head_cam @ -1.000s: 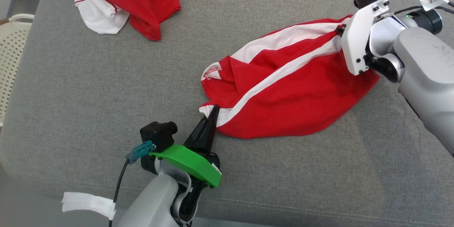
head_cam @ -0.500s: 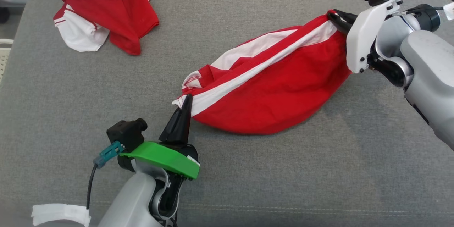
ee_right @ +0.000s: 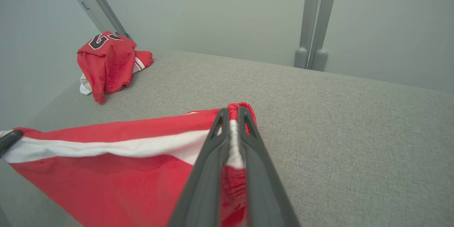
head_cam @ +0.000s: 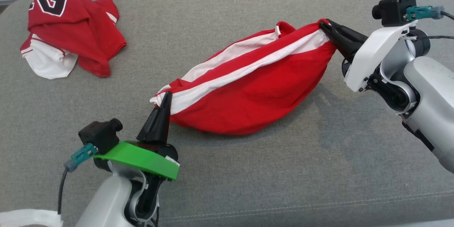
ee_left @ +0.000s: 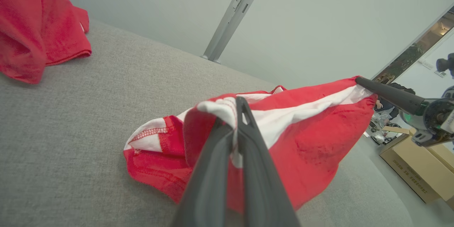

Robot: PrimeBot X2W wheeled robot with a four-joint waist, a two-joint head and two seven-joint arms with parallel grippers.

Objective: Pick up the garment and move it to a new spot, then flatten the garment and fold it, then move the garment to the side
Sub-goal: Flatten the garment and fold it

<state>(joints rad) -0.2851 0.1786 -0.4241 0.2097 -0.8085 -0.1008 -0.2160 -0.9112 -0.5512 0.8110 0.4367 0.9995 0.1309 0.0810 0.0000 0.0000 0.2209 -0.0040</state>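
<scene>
Garments: two, the red-and-white garment (head_cam: 255, 99) and a crumpled, numbered red jersey (head_cam: 71, 28).
Hands: two. The left hand (head_cam: 166, 95) is pinched tight on the garment's near end, and the right hand (head_cam: 323, 25) is clamped on its far end.
Setting: a grey fabric surface (head_cam: 248, 177) with a pale wall (ee_right: 212, 7) behind.
Garment: strung between both hands, sagging low over the surface and well apart from the jersey.

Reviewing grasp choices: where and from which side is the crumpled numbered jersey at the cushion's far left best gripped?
Probably the red flap of the crumpled jersey that points toward the robot, pinched from above on its near side: it juts out thin and loose over the grey cushion, while the rest is bunched in thick folds.
</scene>
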